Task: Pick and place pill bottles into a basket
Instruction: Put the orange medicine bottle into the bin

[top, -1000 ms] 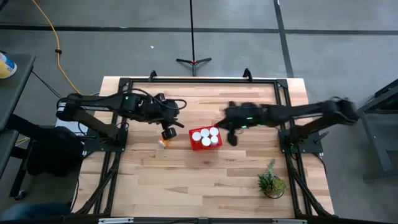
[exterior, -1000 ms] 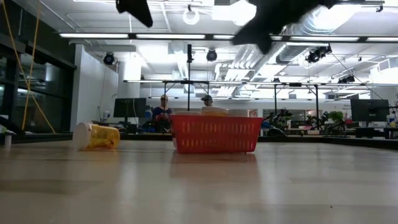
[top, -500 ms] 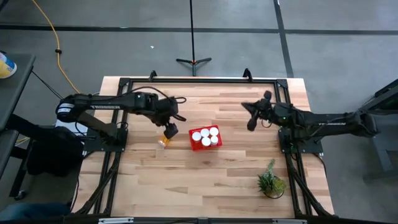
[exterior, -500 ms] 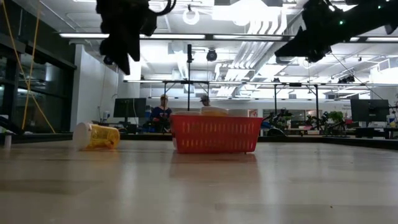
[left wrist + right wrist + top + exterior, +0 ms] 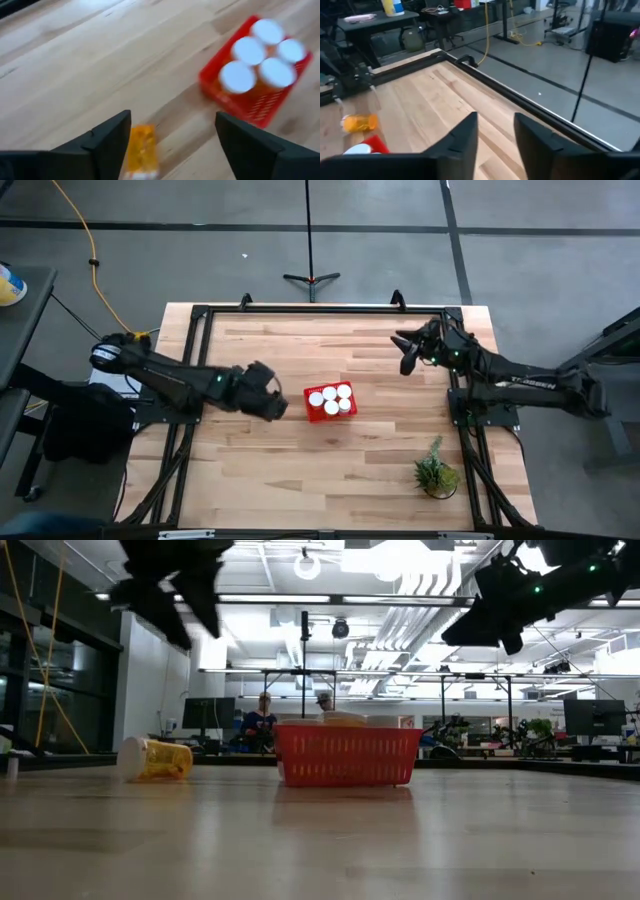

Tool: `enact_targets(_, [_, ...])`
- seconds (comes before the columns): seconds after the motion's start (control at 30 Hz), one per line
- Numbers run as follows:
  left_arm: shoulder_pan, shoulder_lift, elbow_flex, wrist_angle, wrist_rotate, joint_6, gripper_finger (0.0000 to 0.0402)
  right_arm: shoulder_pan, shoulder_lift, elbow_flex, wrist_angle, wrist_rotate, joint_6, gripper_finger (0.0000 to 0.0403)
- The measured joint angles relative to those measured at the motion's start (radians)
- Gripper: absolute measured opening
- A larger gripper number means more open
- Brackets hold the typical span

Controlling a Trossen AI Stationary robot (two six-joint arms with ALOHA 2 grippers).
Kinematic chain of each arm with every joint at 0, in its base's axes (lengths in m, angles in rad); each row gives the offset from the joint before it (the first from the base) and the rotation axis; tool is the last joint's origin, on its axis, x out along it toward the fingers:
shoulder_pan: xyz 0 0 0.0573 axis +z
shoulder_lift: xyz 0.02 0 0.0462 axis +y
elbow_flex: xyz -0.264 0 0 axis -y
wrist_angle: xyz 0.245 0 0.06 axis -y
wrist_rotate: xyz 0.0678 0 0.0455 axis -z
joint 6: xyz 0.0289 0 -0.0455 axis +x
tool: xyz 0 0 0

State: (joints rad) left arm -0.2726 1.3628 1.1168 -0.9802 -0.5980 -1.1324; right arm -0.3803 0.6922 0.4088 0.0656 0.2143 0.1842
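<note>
Open-plan lab: workbenches (image 5: 480,755), monitors (image 5: 592,718), strip lights (image 5: 330,602)

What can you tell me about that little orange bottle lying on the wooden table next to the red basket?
The small orange translucent plastic pill bottle with a round white cap lies on its side on the pale wooden table, apart from the red latticed plastic basket, which already holds other white-capped bottles. In the low view its cap points away from the basket. Nothing grips it: the left pincer hangs above it, fingers spread wide to either side, not touching.
</note>
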Motion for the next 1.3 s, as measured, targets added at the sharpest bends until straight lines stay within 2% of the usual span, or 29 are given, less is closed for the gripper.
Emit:
enact_targets(0.1, [-0.044, -0.001, -0.034, -0.061, -0.014, -0.097, 0.0299, -0.06, 0.001, 0.0, -0.004, -0.092, 0.0, 0.0144])
enact_targets(0.2, [-0.096, -0.016, -0.105, -0.039, -0.002, -0.169, 0.0281, -0.106, 0.001, 0.0, -0.016, -0.164, 0.003, 0.0174])
enact_targets(0.37, [-0.185, -0.036, -0.211, 0.125, 0.011, -0.191, 0.0266, -0.142, 0.001, 0.0, -0.02, -0.159, 0.021, 0.0198])
enact_targets(0.5, [-0.258, -0.042, -0.271, 0.167, -0.035, -0.191, 0.0267, -0.155, 0.002, 0.001, -0.019, -0.146, 0.052, 0.0201])
enact_targets(0.63, [-0.312, -0.04, -0.334, 0.174, -0.034, -0.213, 0.0282, -0.159, 0.002, 0.001, -0.02, -0.139, 0.07, 0.02])
enact_targets(0.97, [-0.362, -0.04, -0.504, 0.359, -0.053, -0.182, 0.0313, -0.158, 0.002, 0.001, -0.02, -0.084, 0.073, 0.0201])
enact_targets(1.3, [-0.416, -0.04, -0.615, 0.554, -0.229, -0.154, 0.0317, -0.158, 0.002, 0.001, -0.02, -0.006, 0.07, 0.0202])
